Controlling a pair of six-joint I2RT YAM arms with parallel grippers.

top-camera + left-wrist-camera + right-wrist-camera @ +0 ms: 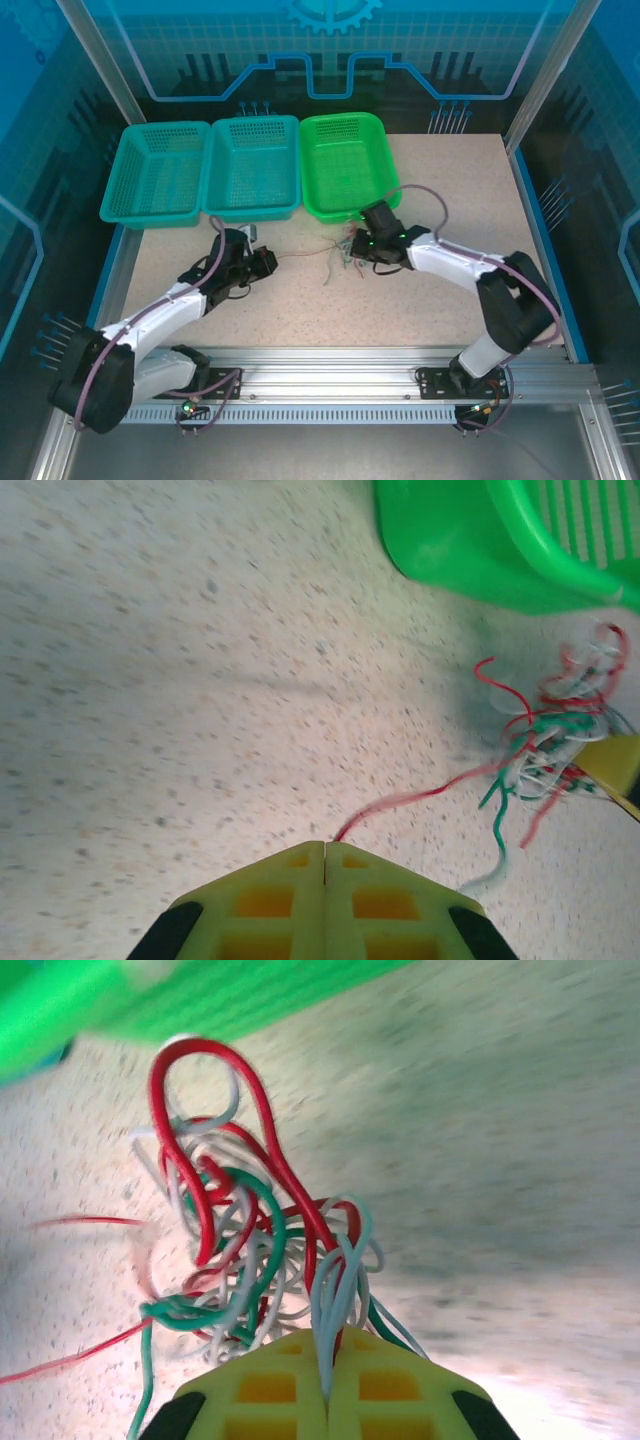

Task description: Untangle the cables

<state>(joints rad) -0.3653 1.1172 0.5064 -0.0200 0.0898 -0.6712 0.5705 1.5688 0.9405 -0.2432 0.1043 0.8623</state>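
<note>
The left gripper (325,852), jaws pressed together, pinches a single red wire (420,795) trailing ahead of it, while the right gripper (328,1352) clamps the cable tangle (250,1240) bunched just beyond its jaws, apparently anchoring it so that strand can pull free.

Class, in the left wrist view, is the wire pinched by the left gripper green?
No, the left gripper is shut on a red wire.

Cable bundle (560,725) blurred, single strands indistinct; green basket (480,540) cropped by top and right edges. Strand ends hidden between the closed fingers of the right gripper (328,1355); from above, strands too fine to separate
</note>
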